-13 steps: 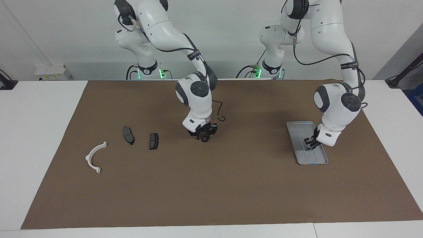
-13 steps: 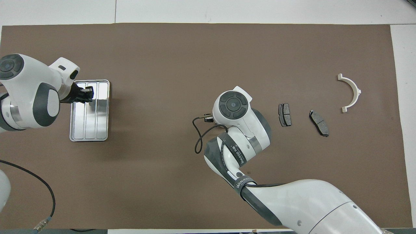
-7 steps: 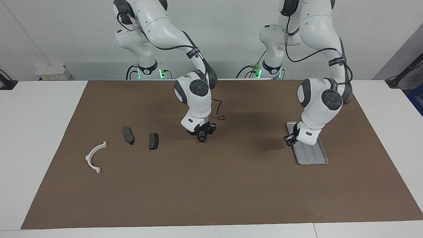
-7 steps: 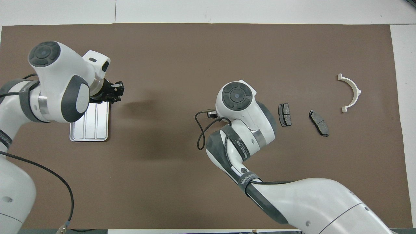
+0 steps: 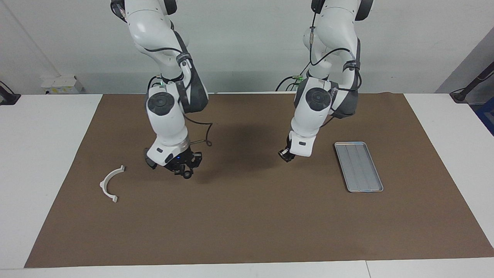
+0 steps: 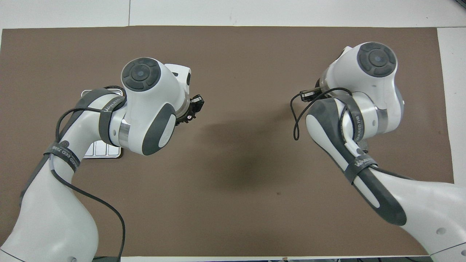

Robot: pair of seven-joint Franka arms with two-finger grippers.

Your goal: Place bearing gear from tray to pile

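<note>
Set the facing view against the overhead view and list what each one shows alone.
Facing view only: the white bracket, the whole tray, and the right gripper gripping a small dark gear above the mat. Overhead view only: nothing extra; the arms cover the bracket and part of the right gripper. Both: the left gripper over bare mat beside the tray, though overhead shows just the tray's edge.

Both arms: glossy white rounded shells, dark grey joint bands and round grey joint caps. Black cables loop along the links, held by black straps with white lettering. Left gripper [image 5: 286, 155] and right gripper [image 5: 185, 170] are black; a small blue light shows on the right wrist, green glow near one base.
</note>
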